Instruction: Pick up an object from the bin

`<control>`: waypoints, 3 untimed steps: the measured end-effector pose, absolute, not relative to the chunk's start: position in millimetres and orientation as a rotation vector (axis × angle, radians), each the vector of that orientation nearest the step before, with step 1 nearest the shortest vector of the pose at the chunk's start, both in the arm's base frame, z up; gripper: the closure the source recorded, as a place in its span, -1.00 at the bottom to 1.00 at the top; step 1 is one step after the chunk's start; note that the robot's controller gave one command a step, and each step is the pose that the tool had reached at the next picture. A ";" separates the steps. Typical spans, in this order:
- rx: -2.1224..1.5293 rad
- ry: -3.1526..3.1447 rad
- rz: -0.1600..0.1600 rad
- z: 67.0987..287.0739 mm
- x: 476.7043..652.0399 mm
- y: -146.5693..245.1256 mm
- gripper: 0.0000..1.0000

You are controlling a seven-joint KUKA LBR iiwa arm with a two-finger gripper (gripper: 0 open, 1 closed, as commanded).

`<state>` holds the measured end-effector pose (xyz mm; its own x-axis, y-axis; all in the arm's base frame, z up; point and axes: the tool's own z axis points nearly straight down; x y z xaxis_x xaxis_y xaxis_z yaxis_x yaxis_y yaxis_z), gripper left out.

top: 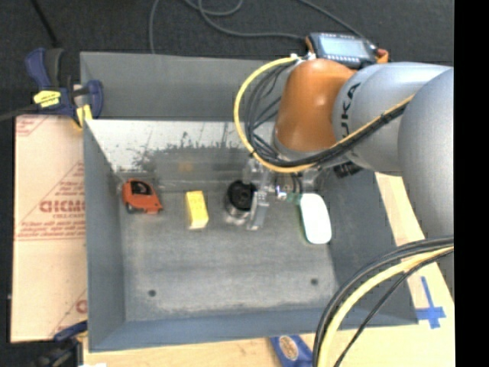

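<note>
Jaws low in bin (103,243), black round object (239,196) just beside them

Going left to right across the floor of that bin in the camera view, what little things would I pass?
From the left: orange and black gadget → yellow block → black round thing → white oval thing.

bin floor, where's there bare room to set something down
The bin floor is bare from the row of things to the near wall. The middle row is crowded: orange-and-black thing, yellow block, black round thing by the hand, white oval thing.
</note>
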<state>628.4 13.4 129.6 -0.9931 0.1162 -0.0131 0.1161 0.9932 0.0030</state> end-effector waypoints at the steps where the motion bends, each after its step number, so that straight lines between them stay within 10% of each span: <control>1: 0.179 3.138 -0.002 87.5 633.0 5.1 -1.00; 2: 0.016 3.137 -0.002 93.4 641.2 8.4 -1.00; 3: 0.131 3.139 -0.002 94.1 653.6 6.1 1.00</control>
